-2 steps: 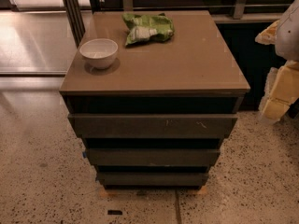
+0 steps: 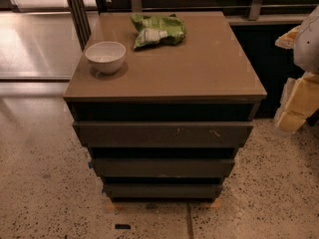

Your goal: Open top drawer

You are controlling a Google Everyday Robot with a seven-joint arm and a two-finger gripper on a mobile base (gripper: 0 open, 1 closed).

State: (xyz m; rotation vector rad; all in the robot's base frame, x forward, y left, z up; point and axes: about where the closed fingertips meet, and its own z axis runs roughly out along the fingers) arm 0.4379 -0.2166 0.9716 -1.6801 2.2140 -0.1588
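The gripper (image 2: pixel 298 102) is hanging at the right edge, partly cut off, near the cabinet's (image 2: pixel 199 73) right side and not touching it. It is open. The top drawer (image 2: pixel 162 133) is sitting just under the cabinet top, looking pushed in, above two narrower fronts. A white bowl (image 2: pixel 105 57) and a green bag (image 2: pixel 158 30) are resting on top, apart.

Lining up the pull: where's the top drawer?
In the camera view, the wide scratched grey-brown top drawer sits centre, directly under the brown cabinet top; the gripper is at the right edge.
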